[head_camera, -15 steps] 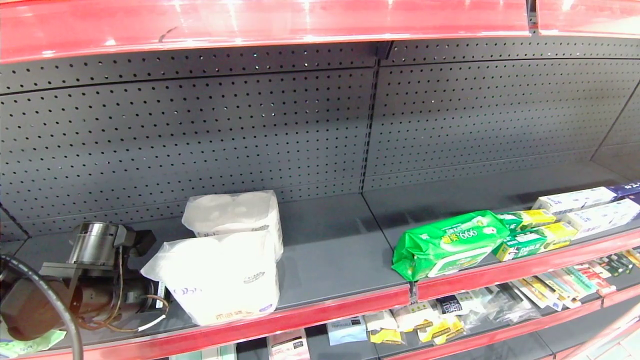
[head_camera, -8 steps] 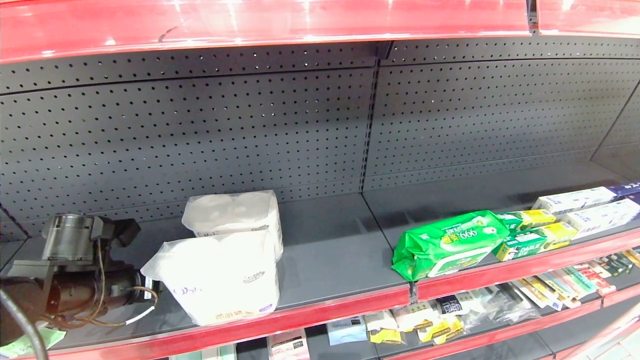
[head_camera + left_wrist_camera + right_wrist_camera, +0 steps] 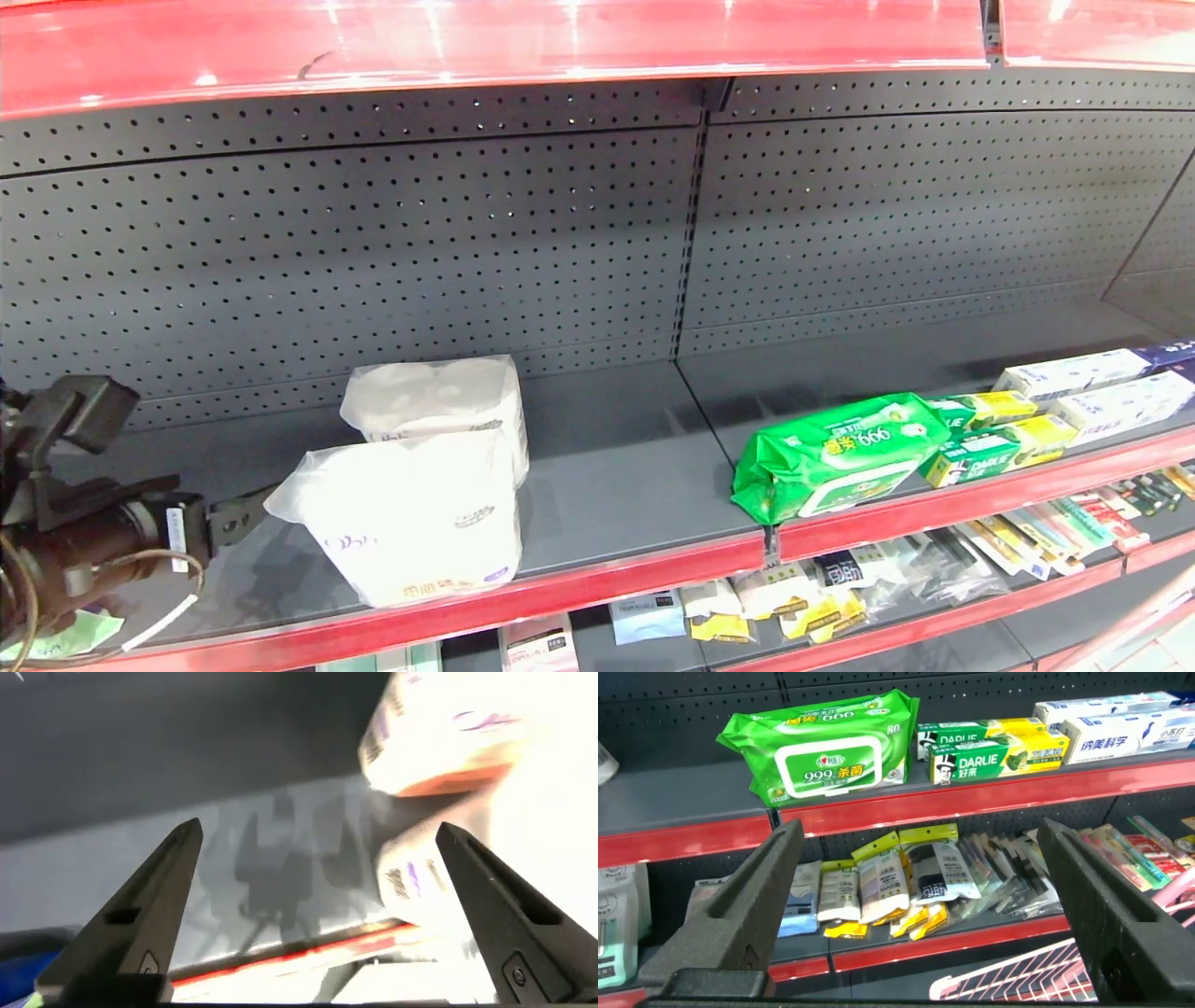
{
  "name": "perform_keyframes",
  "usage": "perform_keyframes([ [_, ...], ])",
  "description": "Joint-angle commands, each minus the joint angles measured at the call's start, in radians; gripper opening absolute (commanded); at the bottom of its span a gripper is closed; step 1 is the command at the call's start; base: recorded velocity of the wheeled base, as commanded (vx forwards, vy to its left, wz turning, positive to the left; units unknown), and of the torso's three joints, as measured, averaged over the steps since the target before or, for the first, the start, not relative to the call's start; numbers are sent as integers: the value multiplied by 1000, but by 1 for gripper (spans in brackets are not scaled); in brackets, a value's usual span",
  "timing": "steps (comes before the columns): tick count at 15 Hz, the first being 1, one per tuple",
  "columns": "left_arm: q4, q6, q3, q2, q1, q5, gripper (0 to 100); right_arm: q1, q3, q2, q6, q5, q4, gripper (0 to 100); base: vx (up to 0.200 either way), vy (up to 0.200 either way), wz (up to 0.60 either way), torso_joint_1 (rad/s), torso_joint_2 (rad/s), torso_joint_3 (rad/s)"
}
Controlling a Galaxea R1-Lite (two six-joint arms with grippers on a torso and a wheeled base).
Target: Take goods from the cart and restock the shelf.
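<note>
The left gripper holds its two black, wedge-shaped fingers spread wide, with nothing between them. Just ahead of its fingertips stands a tissue pack, a soft, bulging block in glossy white film with small purple and orange print. Whether the loose corner of the film touches a finger cannot be told. A second tissue pack of the same kind stands right behind the first, farther from the gripper. Both rest on the shelf board, flat matte grey metal with a shiny red front strip and a dark perforated panel behind.

The right gripper is also spread wide and empty. Ahead of it and higher lies a green wipes pack, a plump pillow shape in shiny film with a white lid flap. Next to that pack lie rectangular cardboard toothpaste boxes. Straight ahead, between the fingers, are small flat sachets on a lower board. Below this gripper shows a pink wire basket.
</note>
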Motion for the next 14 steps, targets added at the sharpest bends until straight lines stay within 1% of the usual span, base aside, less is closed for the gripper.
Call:
perform_keyframes([
  [1,16,3,58,-324,-19,-77,100,0,0,2,0,-1,0,100,0,0,0,0,0,0],
  [2,64,3,66,-436,-23,-97,100,0,-1,2,0,1,0,100,0,0,0,0,0,0],
  [4,228,3,41,-635,-23,-98,100,0,-1,2,0,1,0,100,0,0,0,0,0,0],
  [5,284,6,30,-690,-23,-100,100,0,0,2,0,-1,0,100,0,0,0,0,0,0],
  [6,383,18,23,-786,-25,-100,100,0,0,2,0,1,0,100,0,0,0,0,0,0],
  [7,521,31,23,-939,-30,-106,100,0,0,2,0,1,0,100,0,0,0,0,0,0],
  [8,617,34,29,-1049,-40,-107,100,0,0,2,0,1,0,100,0,0,0,0,0,0],
  [9,723,58,41,-1172,-42,-106,100,0,-1,2,0,1,0,100,0,0,0,0,0,0],
  [10,795,92,69,-1240,-22,-109,100,0,0,2,0,1,0,100,0,0,0,0,0,0],
  [11,777,101,95,-1240,-20,-92,100,0,0,2,0,1,0,100,0,0,0,0,0,0],
  [12,748,100,115,-1240,-20,-58,100,0,0,2,-5,2,0,100,0,0,0,0,0,0],
  [13,719,91,175,-1240,-20,12,100,2,-1,2,-3,8,0,100,0,0,0,0,0,0],
  [14,688,77,181,-1240,-20,31,100,2,-1,2,0,8,0,100,0,0,0,0,0,0],
])
